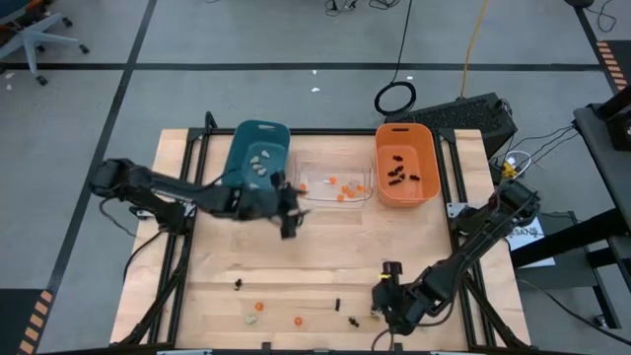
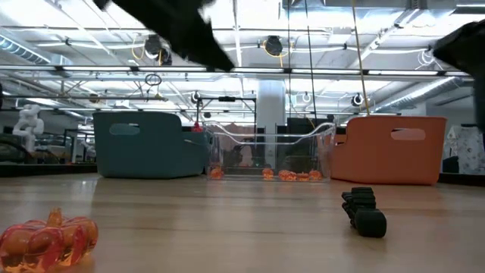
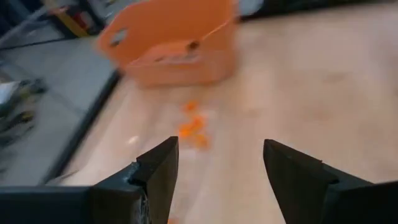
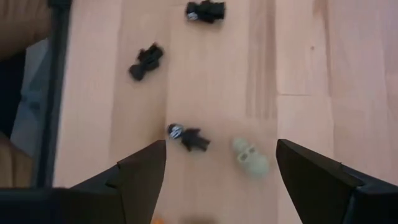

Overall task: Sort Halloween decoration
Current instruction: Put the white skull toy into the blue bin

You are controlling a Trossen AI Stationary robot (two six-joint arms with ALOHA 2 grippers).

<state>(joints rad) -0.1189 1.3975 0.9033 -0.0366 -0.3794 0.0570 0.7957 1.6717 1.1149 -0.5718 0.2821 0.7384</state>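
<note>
Halloween decoration lies loose near the table's front edge: black spidery pieces (image 1: 238,285) (image 4: 189,138), small orange ones (image 1: 298,319) (image 2: 47,239) and a pale lump (image 1: 253,319) (image 4: 250,157). More pieces lie sorted in bins: pale lumps in the teal bin (image 1: 258,148), orange ones in the clear bin (image 1: 335,183), black ones in the orange bin (image 1: 406,163). My left gripper (image 1: 289,219) (image 3: 221,168) hovers open by the clear bin's near left corner, holding nothing. My right gripper (image 1: 383,301) (image 4: 221,168) hangs open above the loose pieces at the front right, pointing down at a black piece and the pale lump.
The three bins stand in a row along the table's far edge. A black trinket (image 2: 364,211) lies alone on the wood toward the front right. Bare wood lies between the bins and the loose pieces. A black frame rail (image 1: 197,148) edges the table.
</note>
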